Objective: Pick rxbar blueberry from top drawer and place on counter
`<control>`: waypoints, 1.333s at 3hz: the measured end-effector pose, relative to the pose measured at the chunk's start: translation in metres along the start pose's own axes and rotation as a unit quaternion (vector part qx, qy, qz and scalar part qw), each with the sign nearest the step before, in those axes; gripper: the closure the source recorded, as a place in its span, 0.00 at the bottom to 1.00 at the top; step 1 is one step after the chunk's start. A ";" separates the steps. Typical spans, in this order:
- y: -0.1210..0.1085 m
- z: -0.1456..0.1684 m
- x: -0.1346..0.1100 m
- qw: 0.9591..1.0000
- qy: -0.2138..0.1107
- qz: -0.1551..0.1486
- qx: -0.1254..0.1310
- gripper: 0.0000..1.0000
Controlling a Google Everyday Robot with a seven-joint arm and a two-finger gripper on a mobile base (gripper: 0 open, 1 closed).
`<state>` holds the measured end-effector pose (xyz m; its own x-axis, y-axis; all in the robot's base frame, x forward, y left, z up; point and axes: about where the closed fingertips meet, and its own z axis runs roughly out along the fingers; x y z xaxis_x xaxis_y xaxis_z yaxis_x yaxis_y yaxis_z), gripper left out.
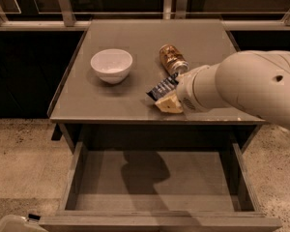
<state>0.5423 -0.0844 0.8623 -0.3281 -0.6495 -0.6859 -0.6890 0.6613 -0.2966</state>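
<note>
The rxbar blueberry is a dark navy wrapped bar with white lettering. It is being released from my gripper onto the counter, near its front edge and in front of the gold-brown can. My gripper is opening around the bar; its tan fingers show under the bar. My big cream arm comes in from the right. The top drawer is pulled open below the counter and its flat bottom is bare.
A white bowl stands on the counter's left half. A gold-brown can lies on its side behind the bar. A railing runs behind the counter. A pale object sits at the bottom left corner.
</note>
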 end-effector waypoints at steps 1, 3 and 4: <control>0.000 0.000 0.000 1.000 0.000 0.000 0.000 0.58; 0.000 0.000 0.000 1.000 0.000 0.000 0.000 0.11; 0.000 0.000 0.000 1.000 0.000 0.000 0.000 0.00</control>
<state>0.5423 -0.0844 0.8624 -0.3280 -0.6496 -0.6859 -0.6890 0.6612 -0.2968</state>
